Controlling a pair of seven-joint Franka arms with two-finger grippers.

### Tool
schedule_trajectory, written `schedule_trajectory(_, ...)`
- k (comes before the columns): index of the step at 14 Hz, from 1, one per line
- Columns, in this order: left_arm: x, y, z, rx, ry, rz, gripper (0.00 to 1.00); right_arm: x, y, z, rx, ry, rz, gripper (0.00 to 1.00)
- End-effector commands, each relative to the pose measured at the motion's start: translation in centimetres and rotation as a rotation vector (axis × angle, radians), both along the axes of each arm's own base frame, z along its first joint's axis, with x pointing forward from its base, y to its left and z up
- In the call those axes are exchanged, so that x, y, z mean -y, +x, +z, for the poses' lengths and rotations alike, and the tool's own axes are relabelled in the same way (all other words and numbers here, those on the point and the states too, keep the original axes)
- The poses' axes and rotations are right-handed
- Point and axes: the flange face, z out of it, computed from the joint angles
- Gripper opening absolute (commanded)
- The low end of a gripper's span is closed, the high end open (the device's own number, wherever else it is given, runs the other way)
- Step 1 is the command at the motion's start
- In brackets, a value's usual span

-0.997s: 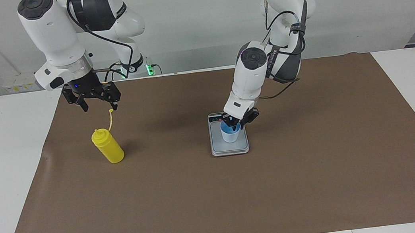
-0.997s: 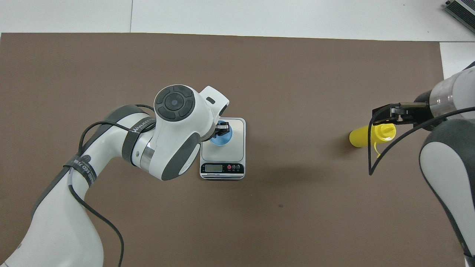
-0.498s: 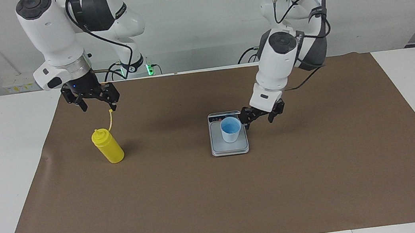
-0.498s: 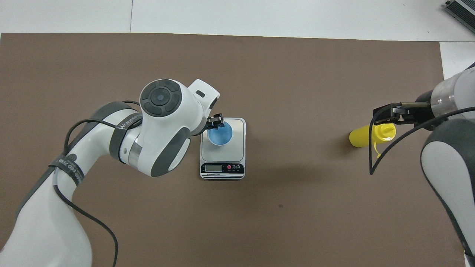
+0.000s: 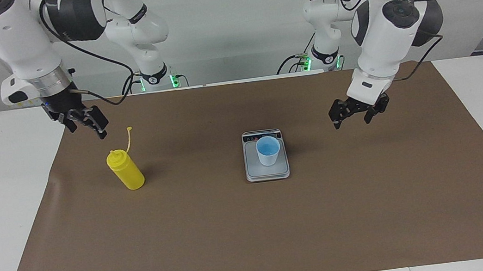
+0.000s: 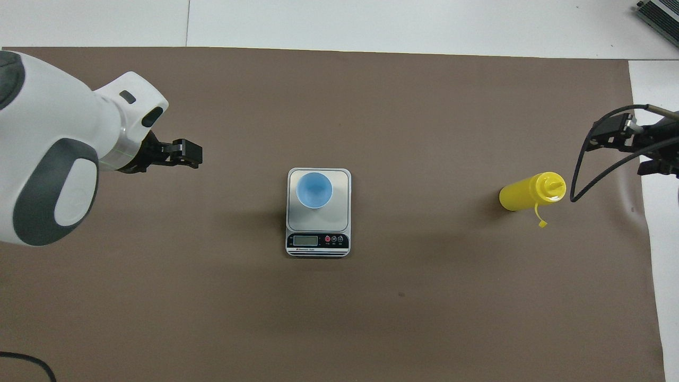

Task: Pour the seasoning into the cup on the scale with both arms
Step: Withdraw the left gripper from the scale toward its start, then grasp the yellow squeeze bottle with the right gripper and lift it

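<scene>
Yellow plastic marks the seasoning bottle [image 5: 125,170], upright on the brown mat toward the right arm's end of the worktop [image 5: 6,194], cap strap dangling free. In the facing view the blue cup [image 5: 267,150] now stands alone on the scale [image 5: 268,174]; the left gripper [image 5: 356,113], which a second ago was closed on the cup's rim, has let go and swung away, and hovers with fingers spread over bare mat toward its own end. The right gripper [image 5: 87,124], also spread, has drawn back from above the bottle.

From overhead, cup [image 6: 314,190] sits on scale [image 6: 318,233], bottle [image 6: 528,193] well apart, left gripper [image 6: 183,154] empty, right gripper [image 6: 618,132] at the edge. Cup placement looks done; grasping the bottle likely comes next.
</scene>
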Motion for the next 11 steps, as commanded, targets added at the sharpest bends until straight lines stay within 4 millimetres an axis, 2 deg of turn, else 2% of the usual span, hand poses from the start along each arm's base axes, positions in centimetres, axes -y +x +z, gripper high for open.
schedule_trajectory(1, -2.9, -2.1, 3.3, -0.008, 0.024, -0.076, 1.00, 2.8, 4.2, -3.5, -0.061, 0.075, -0.154, 1.00)
schedule_trajectory(3, -6.0, -2.6, 5.2, -0.014, 0.031, -0.102, 1.00, 3.5, 6.2, -7.8, -0.087, 0.081, -0.250, 1.00)
schedule_trajectory(4, -7.2, -2.6, 6.2, -0.011, 0.032, -0.086, 1.00, 3.7, 6.7, -9.2, -0.101, 0.086, -0.312, 1.00)
schedule_trajectory(5, -7.9, -2.6, 6.3, -0.008, 0.031, -0.072, 1.00, 4.2, 6.9, -10.3, -0.123, 0.099, -0.369, 1.00)
schedule_trajectory(8, -7.3, -3.2, 6.8, 0.007, 0.033, -0.076, 1.00, 6.6, 6.6, -13.8, -0.191, 0.151, -0.506, 1.00)
schedule_trajectory(9, -7.2, -3.4, 7.0, 0.007, 0.034, -0.080, 1.00, 6.8, 6.4, -16.2, -0.238, 0.190, -0.537, 1.00)
schedule_trajectory(11, -8.0, -3.3, 7.6, 0.014, 0.021, -0.063, 1.00, 8.3, 5.4, -18.7, -0.281, 0.245, -0.592, 1.00)
